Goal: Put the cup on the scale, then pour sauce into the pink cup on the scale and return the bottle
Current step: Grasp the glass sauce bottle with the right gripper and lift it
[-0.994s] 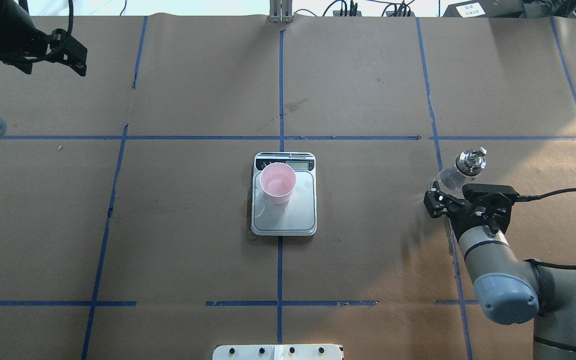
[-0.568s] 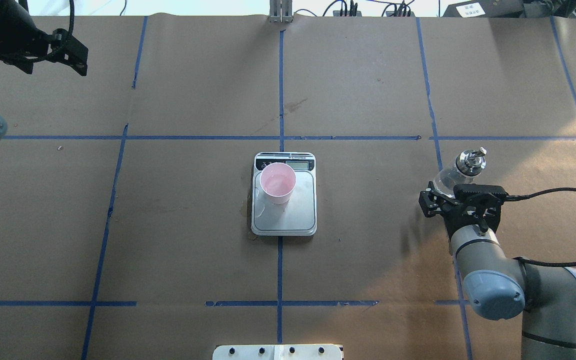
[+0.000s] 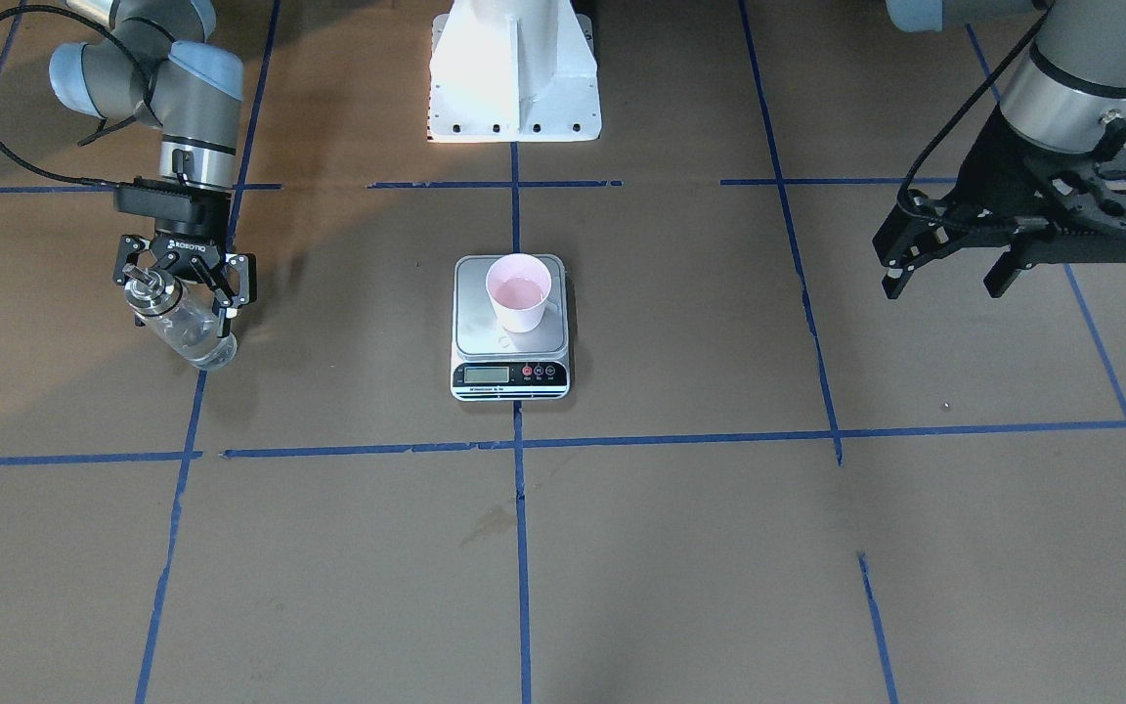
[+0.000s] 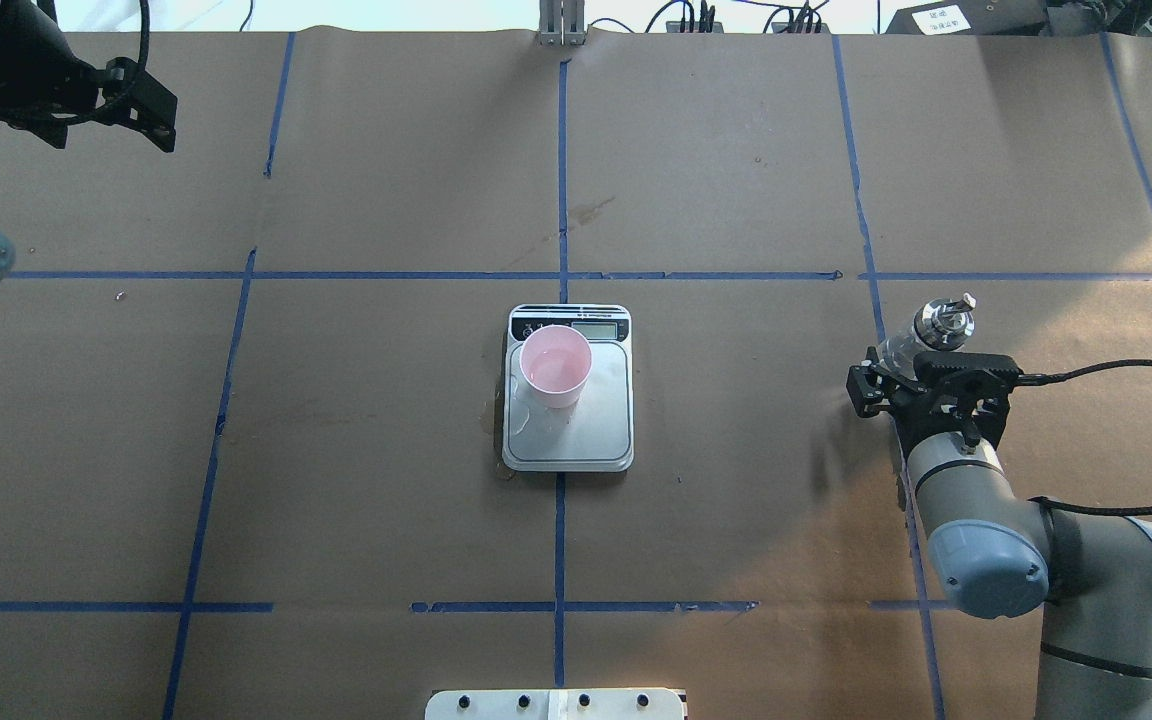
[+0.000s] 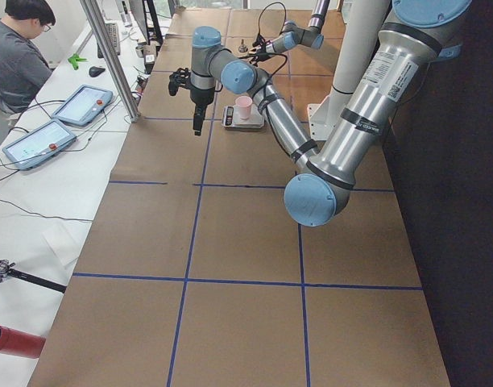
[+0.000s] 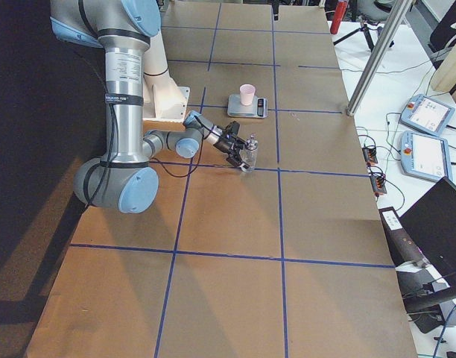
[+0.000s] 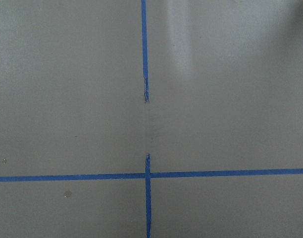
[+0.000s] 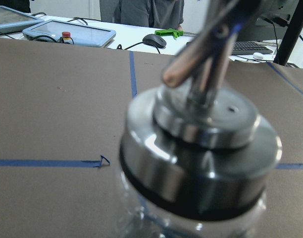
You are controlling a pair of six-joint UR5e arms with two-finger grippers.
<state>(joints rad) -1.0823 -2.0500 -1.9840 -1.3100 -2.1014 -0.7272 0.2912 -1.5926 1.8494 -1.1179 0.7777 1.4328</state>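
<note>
The pale pink cup [image 3: 520,290] stands upright on the back left part of the scale [image 3: 545,339], mid-table; it also shows in the overhead view [image 4: 555,365] on the scale [image 4: 591,430]. A little liquid lies in the cup. My right gripper [image 3: 184,298] is open around the clear glass bottle [image 3: 187,332], which is upright with its base on the table, far to the scale's right in the overhead view [image 4: 941,322]. Its silver cap and spout fill the right wrist view [image 8: 201,148]. My left gripper [image 3: 944,284] is open and empty, raised at the far left [image 4: 146,115].
The white robot base plate [image 3: 514,88] sits at the near table edge behind the scale. Blue tape lines [image 4: 561,200] grid the brown paper. A metal post [image 4: 561,25] stands at the far edge. An operator [image 5: 17,48] and tablets are beyond it.
My right wrist has shifted slightly and drawn in closer to the bottle, which stays upright at nearly the same spot. Cup, scale and left arm have not moved.
</note>
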